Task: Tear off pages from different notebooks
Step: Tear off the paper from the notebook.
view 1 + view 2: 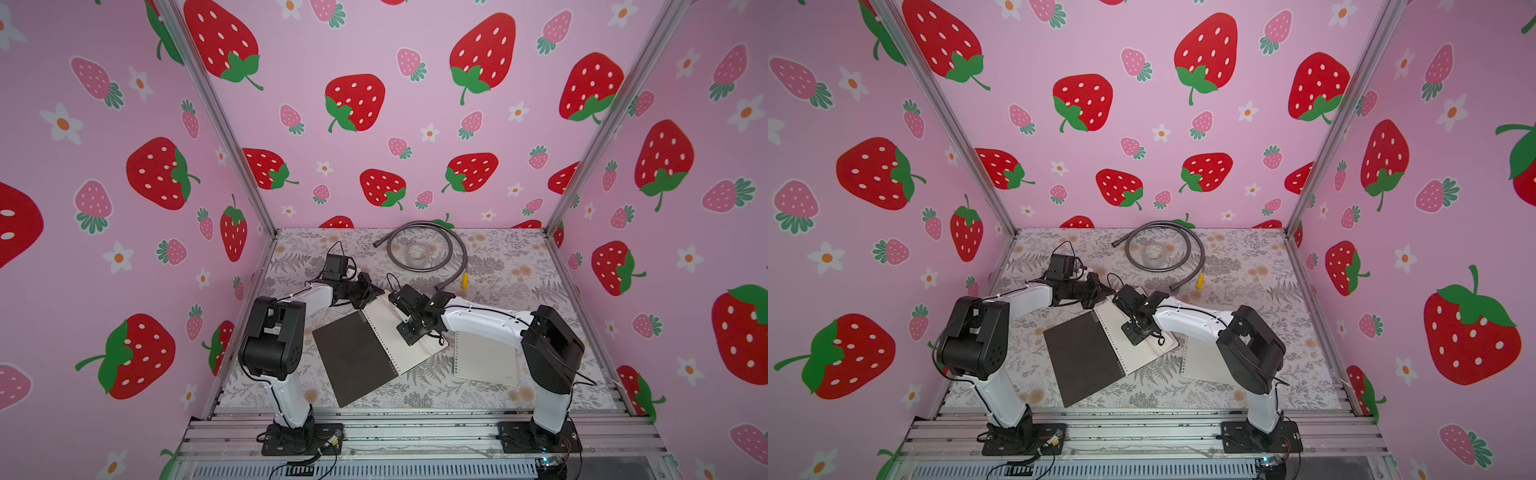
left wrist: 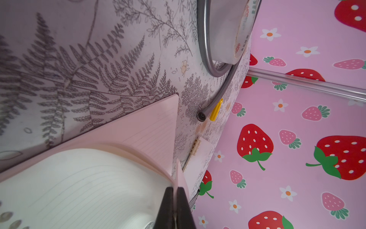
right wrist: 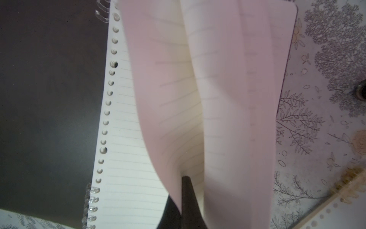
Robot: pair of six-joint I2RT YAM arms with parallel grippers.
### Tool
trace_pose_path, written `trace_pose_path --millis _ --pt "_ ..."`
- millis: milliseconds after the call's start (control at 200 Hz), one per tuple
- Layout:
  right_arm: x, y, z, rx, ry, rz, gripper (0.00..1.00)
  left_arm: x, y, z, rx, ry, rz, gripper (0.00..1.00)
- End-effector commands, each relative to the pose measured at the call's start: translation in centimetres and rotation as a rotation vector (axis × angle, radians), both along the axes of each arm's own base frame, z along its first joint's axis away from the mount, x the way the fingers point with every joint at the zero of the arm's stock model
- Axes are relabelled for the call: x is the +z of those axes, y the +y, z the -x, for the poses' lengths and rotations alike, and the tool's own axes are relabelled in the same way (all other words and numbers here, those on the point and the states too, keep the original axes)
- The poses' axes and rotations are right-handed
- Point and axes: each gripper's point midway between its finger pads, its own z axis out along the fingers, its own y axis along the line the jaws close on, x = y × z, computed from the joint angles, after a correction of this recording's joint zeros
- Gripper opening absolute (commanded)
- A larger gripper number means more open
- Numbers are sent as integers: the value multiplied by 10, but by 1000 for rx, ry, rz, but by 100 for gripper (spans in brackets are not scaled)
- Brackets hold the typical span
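The dark-covered notebook (image 1: 353,357) lies open mid-table in both top views, its cover (image 1: 1084,357) folded left and its lined pages (image 1: 405,345) to the right. My left gripper (image 1: 379,293) is at the pages' far corner. In the left wrist view it (image 2: 175,191) is shut on the edge of a curled page (image 2: 89,178). My right gripper (image 1: 394,298) sits close beside it. In the right wrist view it (image 3: 183,183) is shut on a lifted page (image 3: 168,99) above the flat lined sheet (image 3: 126,168). The whitish-covered notebook (image 1: 486,359) lies closed under the right arm.
A coiled grey hose (image 1: 457,249) rings a clear tape roll (image 1: 417,255) at the back. A small yellow piece (image 1: 464,281) lies beside the hose's end. Strawberry-printed walls close in three sides. A metal rail (image 1: 415,432) runs along the front.
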Motion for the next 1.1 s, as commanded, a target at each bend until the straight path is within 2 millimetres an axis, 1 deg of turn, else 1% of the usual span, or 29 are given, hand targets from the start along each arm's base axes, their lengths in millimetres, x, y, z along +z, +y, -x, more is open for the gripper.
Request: trace_pose_path --millis 0,20,40,65,90,110,170,220,360,505,580,700,795,1010,1096 --pt "2 2 3 22 0 18 0 3 -5 -2 -27 -1 0 13" --pt "2 2 2 22 0 18 0 4 -6 -2 -28 -2 2 21" --pt "3 3 3 23 -3 17 0 4 -6 -2 -29 -3 2 32" --pt "4 3 2 22 -7 15 0 5 -6 -2 -29 -5 3 47" --pt "5 3 2 22 -10 12 0 7 -6 -2 -29 -9 4 63" --pt "6 3 1 20 -13 10 0 8 -6 -2 -30 -12 3 73" --pt "8 4 1 24 -17 -2 0 12 -3 -3 -28 -25 -4 91" --pt "9 4 2 26 -17 -4 0 17 0 -4 -27 -42 -11 97" --pt "11 6 3 21 -14 -20 0 37 7 -4 -36 -96 -33 100" --pt "14 10 2 20 -13 -37 0 47 4 4 -62 -109 -44 99" --pt "16 11 -1 11 -18 -39 0 46 3 10 -71 -95 -40 96" --pt "20 14 -2 10 -24 -51 0 38 2 18 -80 -72 -52 93" --pt "21 13 -3 8 -26 -52 0 34 3 20 -79 -62 -56 89" --pt "20 12 -3 -1 -20 -56 0 35 5 23 -84 -64 -68 87" --pt "19 12 -3 -4 -17 -57 0 32 6 24 -84 -55 -74 84"
